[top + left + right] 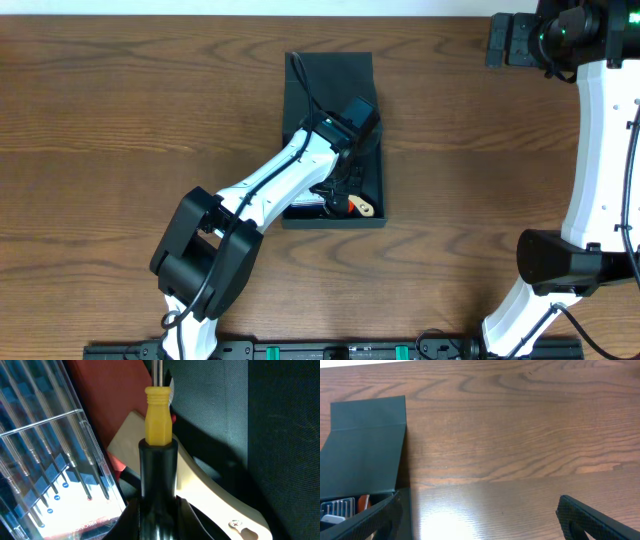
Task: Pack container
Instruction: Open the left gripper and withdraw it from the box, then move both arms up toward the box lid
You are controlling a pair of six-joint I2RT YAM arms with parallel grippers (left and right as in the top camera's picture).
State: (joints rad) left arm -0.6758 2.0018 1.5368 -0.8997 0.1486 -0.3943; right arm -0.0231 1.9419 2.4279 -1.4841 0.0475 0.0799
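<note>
Packing at a late stage, to judge by the contents. Container (330,80) at the middle of the table (120,120), well away from both side edges, open, lid flap laid back toward the far edge, tray part toward the near edge. Already inside, per the left wrist view: clear case of bits (50,460) along one side, red flat item (110,390) next to it, cream-coloured handle (210,495) lying slantwise partly over the red item and the dark lining. Left gripper (158,515) down inside the container, fingers (131,522) drawn in close on either side of a screwdriver (159,420) with black grip and yellow end cap, metal shaft pointing away from the wrist; apparently clamped on that grip, tool held low over the other contents, contact with them not discernible. Right gripper (480,519) parked above bare wood near the far right corner, jaws spread wide, nothing between them, container off to its side. Nothing else awaiting packing seen on the table in the overhead view. Judged remaining: setting down and release of the screwdriver, withdrawal of the left arm, then folding of the lid flap over the tray, not yet begun. Completeness of the intended contents not determinable from these views; likewise room left for further items, hidden under the arm.
</note>
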